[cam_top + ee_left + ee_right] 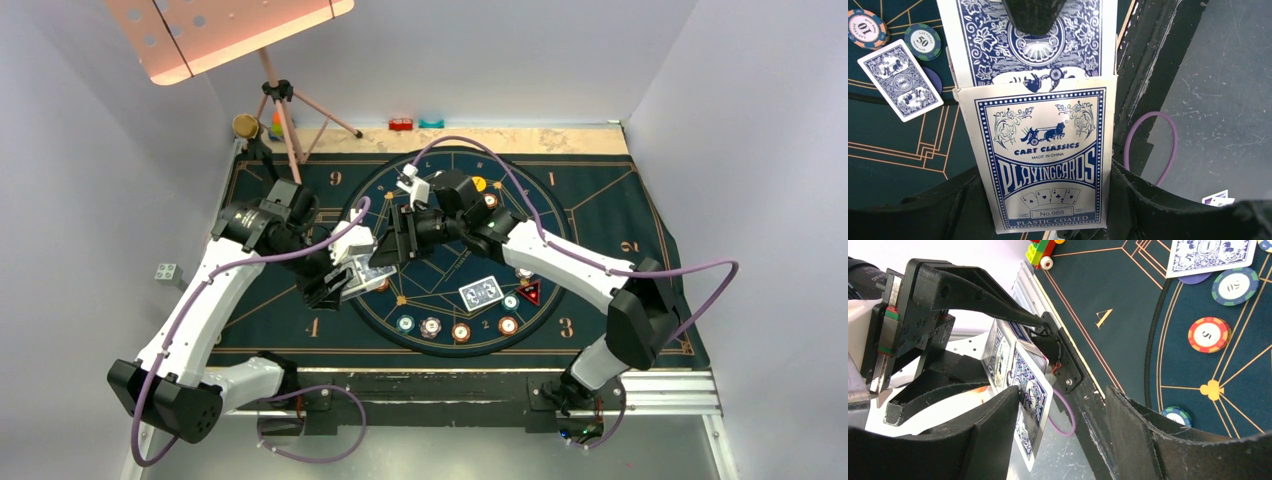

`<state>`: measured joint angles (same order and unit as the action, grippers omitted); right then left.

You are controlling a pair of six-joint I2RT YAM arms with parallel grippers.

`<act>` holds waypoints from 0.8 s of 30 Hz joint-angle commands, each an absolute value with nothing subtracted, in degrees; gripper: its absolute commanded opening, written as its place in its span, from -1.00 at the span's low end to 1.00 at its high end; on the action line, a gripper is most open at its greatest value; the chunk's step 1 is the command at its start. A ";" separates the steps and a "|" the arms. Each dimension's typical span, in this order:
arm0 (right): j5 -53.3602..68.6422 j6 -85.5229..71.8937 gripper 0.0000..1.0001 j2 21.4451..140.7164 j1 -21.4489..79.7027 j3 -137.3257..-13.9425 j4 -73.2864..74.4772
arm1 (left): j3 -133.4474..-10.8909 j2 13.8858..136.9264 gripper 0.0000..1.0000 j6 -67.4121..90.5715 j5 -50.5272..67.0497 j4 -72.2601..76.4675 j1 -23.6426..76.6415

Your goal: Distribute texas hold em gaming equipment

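2 hands: left hand (1045, 172) clamps card box (1040, 150), right hand (1063, 392) gapes around its protruding card (1075, 45).

Card box (1045, 165), centre of left wrist view: "CART CLASSICS", "MADE IN CHINA", "PLAYINGCARDS", "No.988", "PLASTIC COATED".

Orange-edged chip (865, 29), upper left of the same view: "10".

Teal chip (922, 41) beside it: "50" and "LAS VEGAS"; remaining rim lettering illegible.

Red and yellow chip (1209, 334), right of right wrist view: "5".

Mat (610, 210), top view: "9" upper left, "1" upper right, "2" right, "3" lower right, "4" lower left.
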<state>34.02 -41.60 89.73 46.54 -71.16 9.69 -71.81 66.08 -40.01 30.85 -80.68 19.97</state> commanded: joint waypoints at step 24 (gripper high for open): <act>32.02 -42.11 -0.62 81.97 41.06 -68.91 10.76 | -74.16 64.67 -1.00 -39.87 32.11 -80.36 20.12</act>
<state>32.95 -42.44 85.21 42.22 -69.06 9.98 -71.81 65.87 -40.01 30.59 -80.73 19.97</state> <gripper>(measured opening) 0.274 0.697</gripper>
